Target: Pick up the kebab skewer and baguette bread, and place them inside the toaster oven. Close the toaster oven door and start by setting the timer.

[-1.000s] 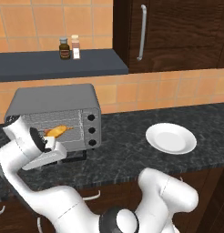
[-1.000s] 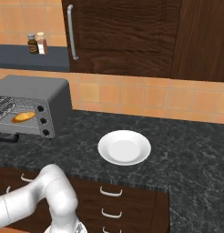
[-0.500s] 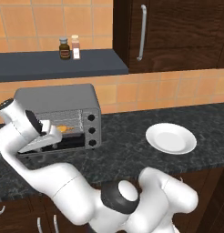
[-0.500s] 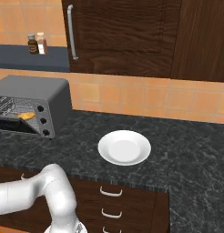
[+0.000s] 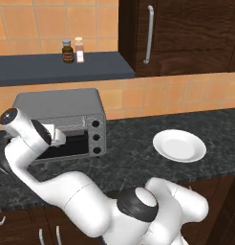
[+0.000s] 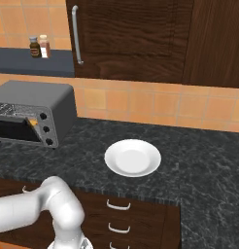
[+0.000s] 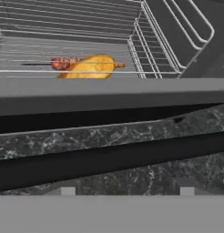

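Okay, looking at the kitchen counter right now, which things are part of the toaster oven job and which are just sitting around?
Job: baguette and skewer on the rack, toaster oven, its door, gripper.
Lying about: white plate, two spice bottles on the shelf.

Place: a kitchen
Counter: dark stone top
Toaster oven: left side
Plate: right side
Wall: orange tiles
Cupboards: dark wood, far
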Controlling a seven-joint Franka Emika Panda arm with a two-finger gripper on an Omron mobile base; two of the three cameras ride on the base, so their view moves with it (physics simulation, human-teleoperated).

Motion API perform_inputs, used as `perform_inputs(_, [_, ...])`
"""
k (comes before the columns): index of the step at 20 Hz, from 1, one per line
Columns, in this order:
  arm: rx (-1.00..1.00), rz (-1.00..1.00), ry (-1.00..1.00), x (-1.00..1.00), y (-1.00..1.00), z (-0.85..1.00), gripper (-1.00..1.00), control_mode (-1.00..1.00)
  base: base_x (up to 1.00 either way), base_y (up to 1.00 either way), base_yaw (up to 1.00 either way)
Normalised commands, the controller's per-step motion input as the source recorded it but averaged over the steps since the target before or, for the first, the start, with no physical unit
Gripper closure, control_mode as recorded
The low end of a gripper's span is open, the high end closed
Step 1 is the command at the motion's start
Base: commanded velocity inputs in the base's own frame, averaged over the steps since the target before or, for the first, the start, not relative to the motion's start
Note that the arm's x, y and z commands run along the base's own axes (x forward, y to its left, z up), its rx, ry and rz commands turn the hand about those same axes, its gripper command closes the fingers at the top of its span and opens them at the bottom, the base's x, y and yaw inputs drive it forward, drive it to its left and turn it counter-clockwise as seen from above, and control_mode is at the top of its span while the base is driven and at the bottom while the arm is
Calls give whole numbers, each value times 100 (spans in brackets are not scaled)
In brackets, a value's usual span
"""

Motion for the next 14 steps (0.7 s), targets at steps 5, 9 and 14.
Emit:
perform_inputs(5, [5,0,-11,80,-21,-44,-100,-100,0,0,0])
perform_inputs(9, [5,0,-6,71,-27,-46,-100,-100,0,0,0])
perform_inputs(14, [4,1,-7,35,-21,-27,-100,-100,0,0,0])
